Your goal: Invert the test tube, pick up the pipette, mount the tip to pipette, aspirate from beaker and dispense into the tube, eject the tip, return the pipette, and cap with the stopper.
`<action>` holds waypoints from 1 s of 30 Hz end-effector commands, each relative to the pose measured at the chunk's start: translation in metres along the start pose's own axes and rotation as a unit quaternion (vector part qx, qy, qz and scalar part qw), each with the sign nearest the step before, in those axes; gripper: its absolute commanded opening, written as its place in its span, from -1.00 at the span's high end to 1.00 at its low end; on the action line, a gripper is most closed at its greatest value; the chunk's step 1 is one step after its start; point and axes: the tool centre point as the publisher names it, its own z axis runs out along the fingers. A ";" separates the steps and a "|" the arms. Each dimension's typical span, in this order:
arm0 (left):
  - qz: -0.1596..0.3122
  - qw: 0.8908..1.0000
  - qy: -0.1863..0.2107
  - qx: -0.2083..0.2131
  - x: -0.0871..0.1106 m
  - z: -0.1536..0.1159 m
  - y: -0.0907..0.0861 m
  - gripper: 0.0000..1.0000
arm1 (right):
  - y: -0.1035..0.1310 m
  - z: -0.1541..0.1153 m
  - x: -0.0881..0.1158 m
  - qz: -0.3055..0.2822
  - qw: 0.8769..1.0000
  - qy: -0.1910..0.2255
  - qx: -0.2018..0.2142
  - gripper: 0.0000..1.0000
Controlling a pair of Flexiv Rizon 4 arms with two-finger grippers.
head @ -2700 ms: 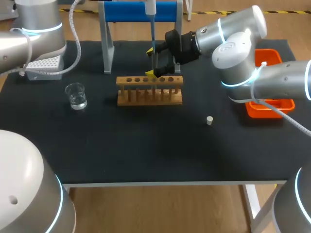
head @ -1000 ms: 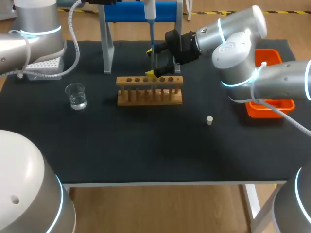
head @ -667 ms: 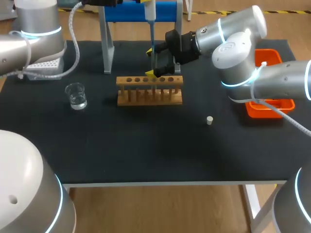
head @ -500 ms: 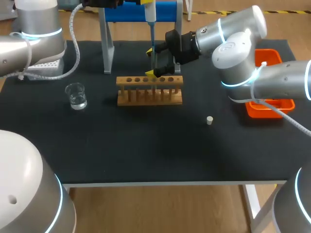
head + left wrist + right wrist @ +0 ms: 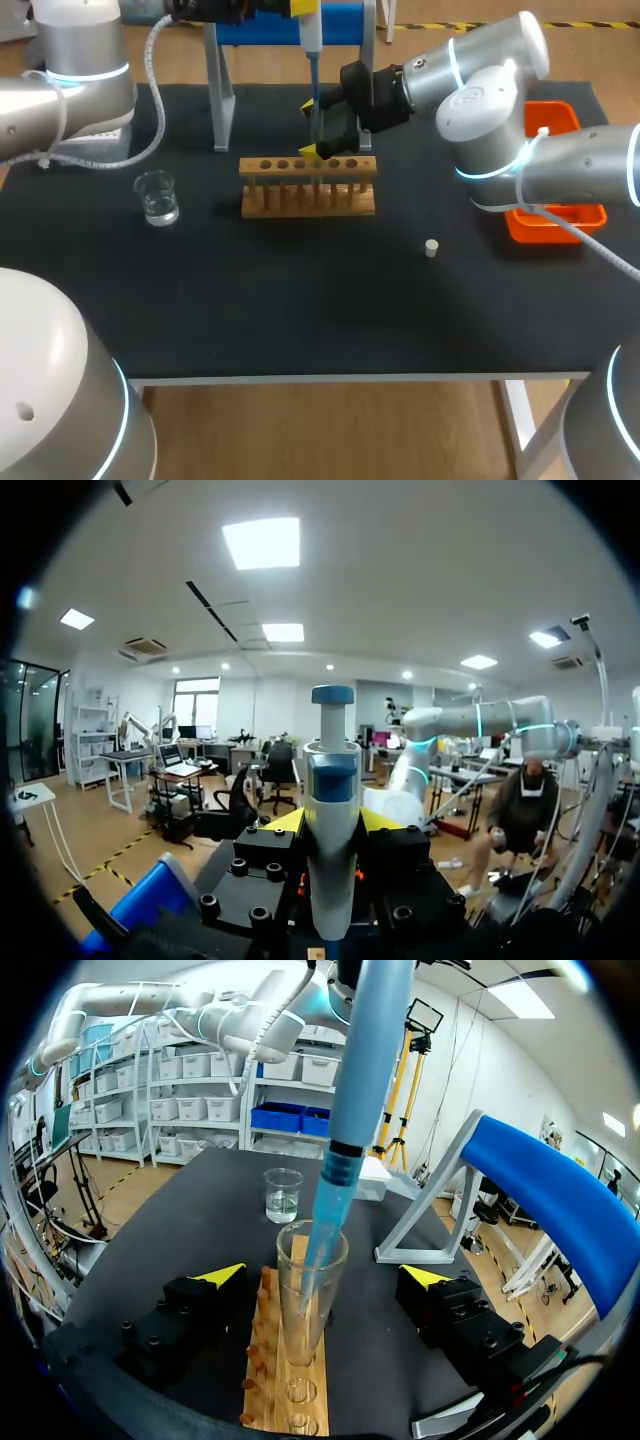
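Pinching pipette (image 5: pixel 311 35) in left hand (image 5: pixel 332 823), tip inside test tube (image 5: pixel 311 1300), right hand (image 5: pixel 322 1274) spread around it, beaker (image 5: pixel 157 196) and stopper (image 5: pixel 431 248) well apart from rack (image 5: pixel 308 200).

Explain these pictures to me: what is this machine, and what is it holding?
It is a robot with two arms at a black table. One picture looks down from above; the two round ones come from wrist cameras. The left tool grips a pipette, whose blue tip reaches into a test tube standing in a wooden rack. The right tool stands open around that tube. Also there: a beaker of clear liquid, a small stopper and an orange tray.
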 end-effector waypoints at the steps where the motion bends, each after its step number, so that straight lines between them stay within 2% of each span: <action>1: 0.003 1.000 0.004 0.001 -0.003 0.000 0.003 1.00 | 0.000 -0.001 -0.001 0.000 1.000 0.002 0.001 -1.00; 30: 0.017 1.000 0.002 -0.005 0.000 -0.001 0.017 1.00 | 0.000 -0.001 -0.001 0.000 1.000 0.002 0.001 -1.00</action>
